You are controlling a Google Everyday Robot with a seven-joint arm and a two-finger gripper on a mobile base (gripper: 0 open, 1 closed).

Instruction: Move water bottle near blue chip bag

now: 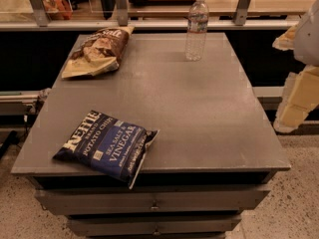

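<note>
Three things sit on the grey table. At the back left corner lies a brown bag, flat, with one end toward the rear edge. Near the front left lies the blue bag, flat and angled, lettering up, one corner hanging a little over the front edge. The bottle stands upright near the back edge, somewhat right of centre, cap on. It is well apart from the blue bag, with bare tabletop between them. At the far right, off the table and beside its right edge, the pale arm comes down from the upper corner, partly cut off by the frame. Its lower end, which seems to be the gripper, slants down and slightly left, away from the bottle and both bags. Whether the gripper is open or closed I cannot tell.
</note>
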